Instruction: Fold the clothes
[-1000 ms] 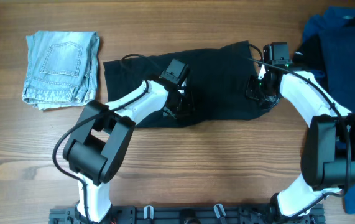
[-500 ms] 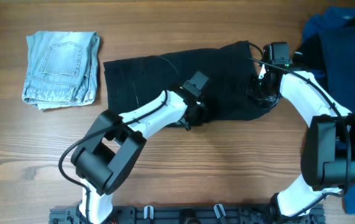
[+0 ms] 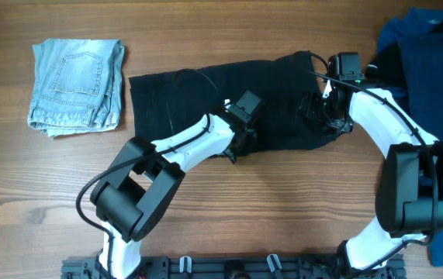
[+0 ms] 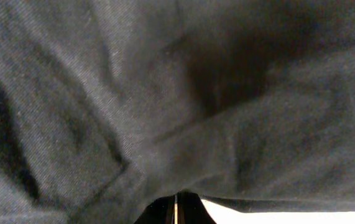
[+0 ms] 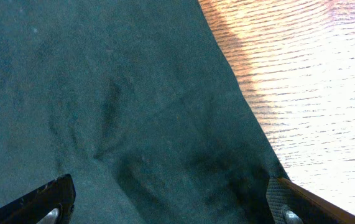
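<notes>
Left jaws: you are pinching them shut on the near edge of the black garment (image 3: 167,97). Right jaws: you are holding them wide open over its right end. The garment is lying mid-worktop (image 3: 283,209), between the folded denim (image 3: 77,85) and the blue pile (image 3: 427,54).

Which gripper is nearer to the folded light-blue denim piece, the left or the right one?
Left. The left gripper sits at the near edge of the black garment, right of the denim piece. The right gripper is at the garment's right end, farther away.
</notes>
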Tool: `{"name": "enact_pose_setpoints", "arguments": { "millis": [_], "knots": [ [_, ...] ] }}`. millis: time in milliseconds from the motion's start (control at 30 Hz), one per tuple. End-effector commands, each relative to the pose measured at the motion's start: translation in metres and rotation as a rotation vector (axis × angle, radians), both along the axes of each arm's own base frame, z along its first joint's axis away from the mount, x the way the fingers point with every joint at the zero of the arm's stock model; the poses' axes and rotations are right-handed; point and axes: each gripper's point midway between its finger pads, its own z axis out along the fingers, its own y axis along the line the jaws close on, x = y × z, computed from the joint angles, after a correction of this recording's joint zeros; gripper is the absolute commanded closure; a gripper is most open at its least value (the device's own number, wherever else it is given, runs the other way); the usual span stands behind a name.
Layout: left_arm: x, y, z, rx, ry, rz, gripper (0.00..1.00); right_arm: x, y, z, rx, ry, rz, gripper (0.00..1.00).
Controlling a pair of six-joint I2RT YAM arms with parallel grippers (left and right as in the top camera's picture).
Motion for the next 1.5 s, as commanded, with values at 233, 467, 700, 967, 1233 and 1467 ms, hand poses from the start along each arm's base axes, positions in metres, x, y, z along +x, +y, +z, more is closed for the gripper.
{"name": "enact_pose_setpoints", "arguments": {
  "millis": [233, 467, 700, 967, 1233, 1467],
  "knots": [
    [0.038, 0.005, 0.048, 0.021, -0.209, 0.073, 0.96, -0.003, -0.003, -0.009, -0.018, 0.024, -0.005, 0.01],
    [0.032, 0.013, 0.006, 0.089, -0.137, 0.089, 0.96, -0.003, -0.003, -0.009, -0.018, 0.024, -0.004, 0.01],
    [0.041, 0.011, 0.002, 0.081, -0.141, 0.11, 0.96, -0.003, -0.003, -0.009, -0.017, 0.024, -0.004, 0.01],
    [0.114, 0.027, 0.056, -0.032, -0.302, 0.21, 0.96, -0.003, -0.003, -0.009, -0.017, 0.024, -0.004, 0.01],
    [0.11, 0.025, -0.008, 0.018, -0.218, 0.194, 0.96, -0.003, -0.002, -0.009, -0.013, 0.021, -0.004, 0.0],
    [0.139, 0.025, 0.034, -0.006, -0.338, 0.199, 0.96, -0.003, -0.002, -0.009, -0.013, 0.021, -0.003, 0.01]
  ]
}}
